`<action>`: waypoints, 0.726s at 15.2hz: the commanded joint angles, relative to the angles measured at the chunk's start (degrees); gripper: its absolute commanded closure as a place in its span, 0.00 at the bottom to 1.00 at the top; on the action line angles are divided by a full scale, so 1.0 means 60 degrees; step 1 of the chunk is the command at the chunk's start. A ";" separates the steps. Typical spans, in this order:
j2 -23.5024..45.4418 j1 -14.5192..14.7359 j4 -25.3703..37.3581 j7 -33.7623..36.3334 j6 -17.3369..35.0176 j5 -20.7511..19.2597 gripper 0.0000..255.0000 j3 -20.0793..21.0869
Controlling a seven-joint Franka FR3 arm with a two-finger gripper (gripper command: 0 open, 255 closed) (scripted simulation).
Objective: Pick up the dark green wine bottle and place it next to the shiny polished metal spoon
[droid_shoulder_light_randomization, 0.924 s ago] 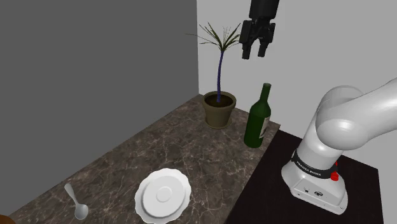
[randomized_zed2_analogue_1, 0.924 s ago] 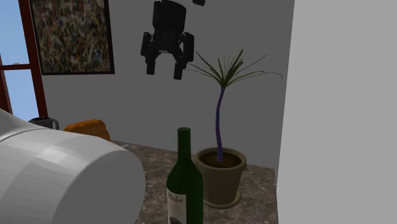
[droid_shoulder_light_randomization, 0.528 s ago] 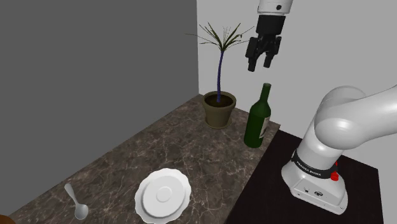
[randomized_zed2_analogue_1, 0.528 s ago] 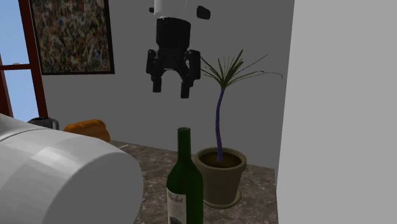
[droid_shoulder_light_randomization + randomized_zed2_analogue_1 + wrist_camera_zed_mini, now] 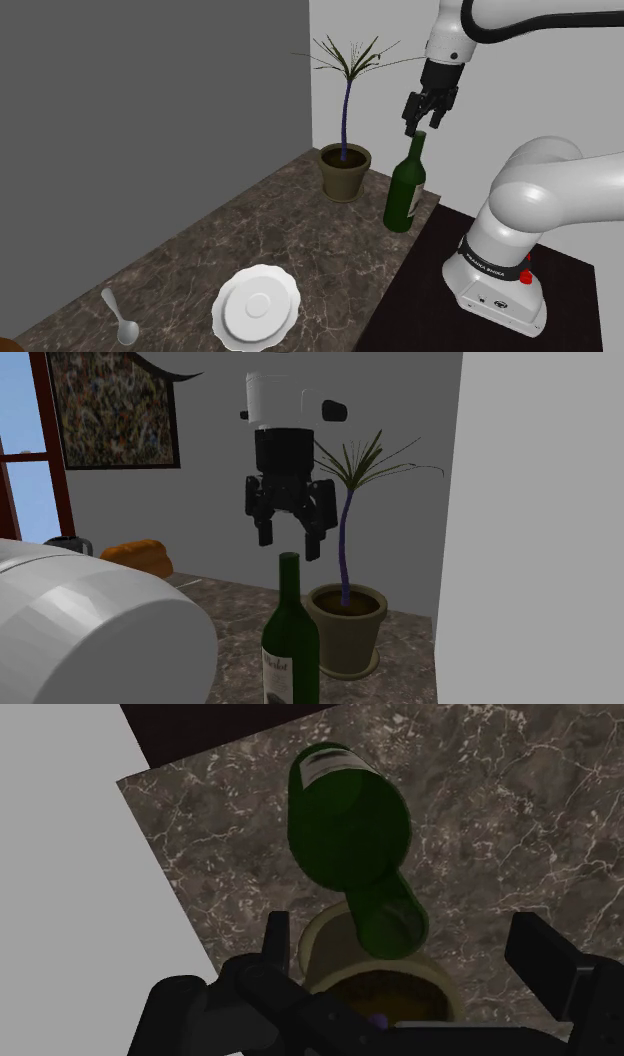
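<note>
The dark green wine bottle (image 5: 407, 187) stands upright with a pale label near the counter's far right corner, also seen in the second exterior view (image 5: 289, 637) and from above in the wrist view (image 5: 355, 834). My black gripper (image 5: 419, 126) hangs open just above the bottle's mouth, fingers apart and holding nothing (image 5: 290, 545). In the wrist view the bottle's mouth lies between the spread fingers (image 5: 535, 949), untouched. The metal spoon (image 5: 119, 317) lies at the counter's near left end, far from the bottle.
A potted palm (image 5: 346, 160) stands just beyond the bottle by the wall corner. A white plate (image 5: 257, 305) lies near the spoon. The dark marble counter (image 5: 260, 230) has an edge on the right, close to the bottle. An orange object (image 5: 138, 555) sits further back.
The gripper has come down and moved toward the shoulder view's right, from beside the palm's leaves to just over the bottle's mouth. It stayed open. The bottle has not moved.
</note>
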 commanded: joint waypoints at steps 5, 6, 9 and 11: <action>-0.0087 -0.0085 -0.0849 -0.0011 0.0787 -0.0127 0.00 -0.0099; -0.0090 -0.0089 -0.0924 -0.0011 0.0859 -0.0135 0.00 -0.0106; -0.0086 -0.0089 -0.0922 -0.0011 0.0861 -0.0135 0.00 -0.0106; -0.0086 -0.0089 -0.0922 -0.0011 0.0861 -0.0135 0.00 -0.0106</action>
